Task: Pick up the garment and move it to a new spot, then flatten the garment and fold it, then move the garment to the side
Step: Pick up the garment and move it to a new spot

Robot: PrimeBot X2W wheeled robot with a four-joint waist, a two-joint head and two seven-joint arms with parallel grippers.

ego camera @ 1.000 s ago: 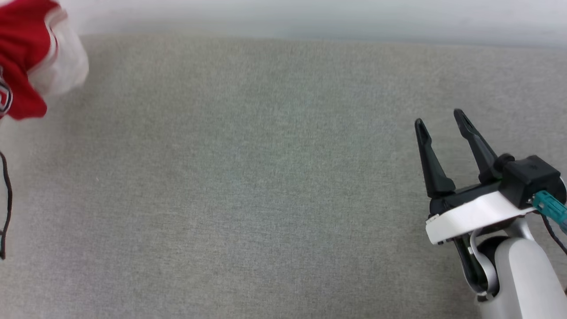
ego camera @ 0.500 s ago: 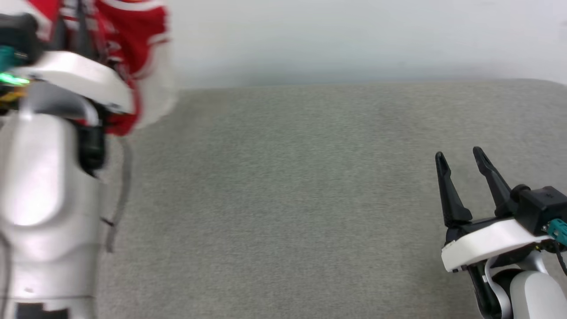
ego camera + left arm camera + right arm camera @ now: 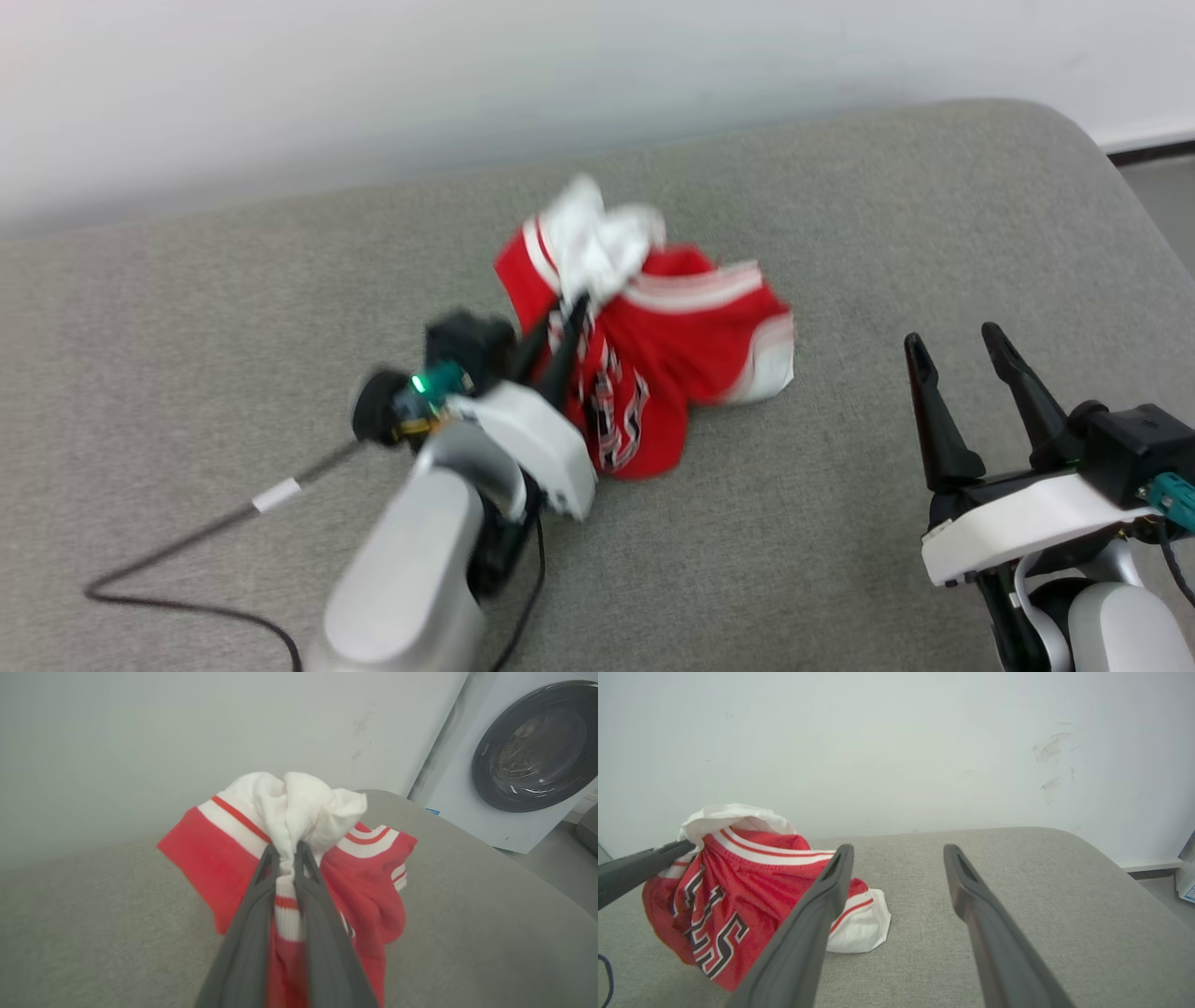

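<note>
**Where the Jersey (image 3: 691, 345) Sits: Left Claw (image 3: 566, 315) Pinching, Right Claw (image 3: 953, 338) Spread**

Although motion blur smears the left claw in the head view, its wrist view shows the fingers pressed together on a bunched white fold of the red jersey. We see the garment crumpled mid-cushion (image 3: 233, 308), its lower folds and a white corner resting on the grey fabric. Creases break up its black-and-white lettering, so we cannot read it. The right claw hovers well apart from the jersey, spread and holding nothing. A washing machine (image 3: 528, 756) is cut off at the frame edge.

One garment (image 3: 695, 345), two grippers (image 3: 571, 306) (image 3: 952, 336)
</note>
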